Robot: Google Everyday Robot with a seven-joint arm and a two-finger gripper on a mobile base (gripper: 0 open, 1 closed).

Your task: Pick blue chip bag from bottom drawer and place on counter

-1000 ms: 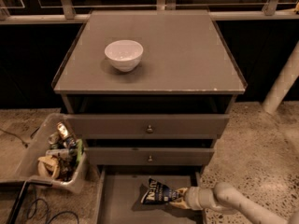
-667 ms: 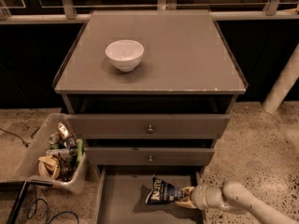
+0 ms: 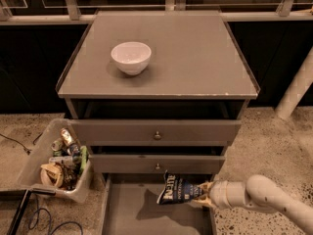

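Observation:
The blue chip bag point(image 3: 176, 190), dark navy with white lettering, hangs in the air above the floor of the open bottom drawer point(image 3: 132, 214), just in front of the middle drawer. My gripper point(image 3: 203, 192) reaches in from the lower right on a pale arm and is shut on the bag's right edge. The bag casts a shadow on the drawer floor. The counter point(image 3: 195, 58) is the flat grey cabinet top above, with a white bowl point(image 3: 130, 57) standing on its left half.
Two knobbed drawers point(image 3: 156, 133) are partly pulled out above the bottom drawer. A plastic bin of clutter point(image 3: 61, 160) stands on the floor at the left, with cables below it. A white post point(image 3: 296, 89) stands at the right.
The bag has come up off the drawer floor and shifted slightly right, held in my gripper. The arm has risen with it.

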